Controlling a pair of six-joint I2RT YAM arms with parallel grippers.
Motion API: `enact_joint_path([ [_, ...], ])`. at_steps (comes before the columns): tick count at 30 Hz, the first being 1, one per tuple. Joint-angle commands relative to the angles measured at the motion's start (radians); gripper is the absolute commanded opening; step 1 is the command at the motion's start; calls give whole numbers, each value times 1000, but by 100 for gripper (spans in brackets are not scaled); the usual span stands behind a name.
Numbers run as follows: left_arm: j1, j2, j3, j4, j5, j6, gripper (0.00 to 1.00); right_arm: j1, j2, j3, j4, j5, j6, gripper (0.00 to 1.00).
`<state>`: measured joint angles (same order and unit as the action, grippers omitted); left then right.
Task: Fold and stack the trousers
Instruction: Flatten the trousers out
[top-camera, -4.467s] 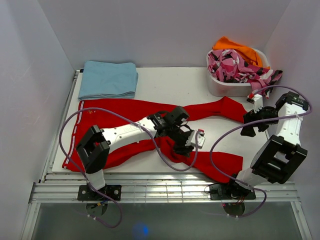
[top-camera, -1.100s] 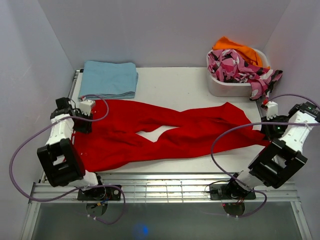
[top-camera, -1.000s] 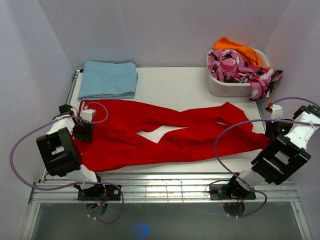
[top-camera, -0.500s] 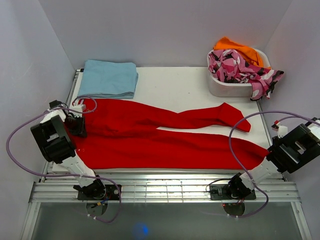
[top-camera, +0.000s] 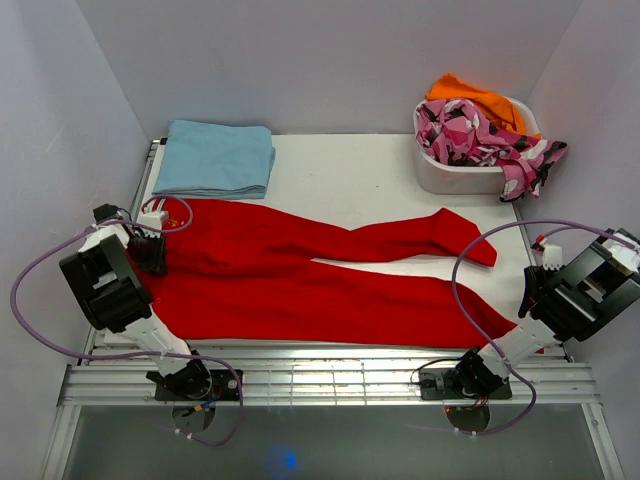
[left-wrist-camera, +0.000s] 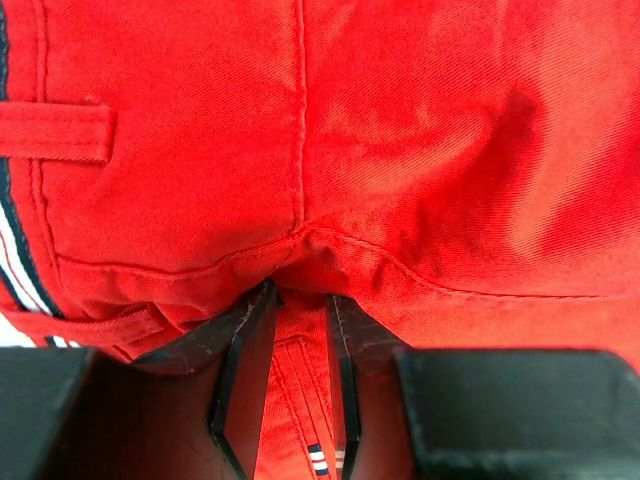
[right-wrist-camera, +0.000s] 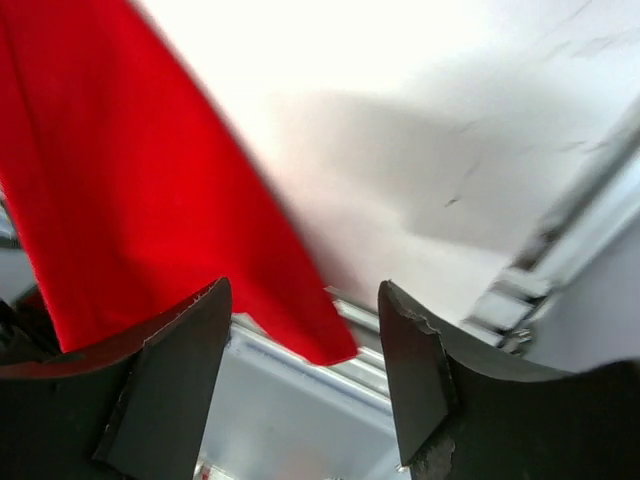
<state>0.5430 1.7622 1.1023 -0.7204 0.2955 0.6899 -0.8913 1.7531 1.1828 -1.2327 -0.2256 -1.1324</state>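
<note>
The red trousers (top-camera: 300, 280) lie spread flat across the white table (top-camera: 370, 170), waist at the left and legs running right. The far leg ends near the middle right. The near leg ends at the front right corner. My left gripper (top-camera: 150, 250) is at the waistband; in the left wrist view my left gripper (left-wrist-camera: 298, 380) is shut on a fold of the red trousers (left-wrist-camera: 400, 150). My right gripper (top-camera: 533, 290) is above the near leg's end. In the right wrist view my right gripper (right-wrist-camera: 303, 305) is open and empty, with the red leg tip (right-wrist-camera: 120, 180) below it at the table edge.
A folded light blue garment (top-camera: 213, 158) lies at the back left. A white tub (top-camera: 450, 175) at the back right holds a pink-black-white patterned garment (top-camera: 475, 135) and an orange one (top-camera: 470, 95). Metal rails (top-camera: 330, 380) run along the front edge; walls close in on three sides.
The arms moved apart to the table's two ends and the trousers were pulled out flat and straight. In the last half second the right gripper drew slightly inward and the near leg's end settled at the front right corner.
</note>
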Motion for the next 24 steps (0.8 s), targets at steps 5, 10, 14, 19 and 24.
enact_joint_path([
  [5,57,-36,-61,62,-99,88,39,95,-219,75,154,-283,40,67],
  [10,57,-55,-67,38,-45,76,41,342,-473,-187,537,-267,135,91],
  [14,57,-69,-79,23,-16,76,43,553,-570,-371,796,-135,203,94],
  [19,57,-93,-99,6,-4,76,44,725,-544,-485,1035,38,258,96],
  [24,57,-113,-113,3,-2,77,44,758,-440,-528,1189,110,224,96],
])
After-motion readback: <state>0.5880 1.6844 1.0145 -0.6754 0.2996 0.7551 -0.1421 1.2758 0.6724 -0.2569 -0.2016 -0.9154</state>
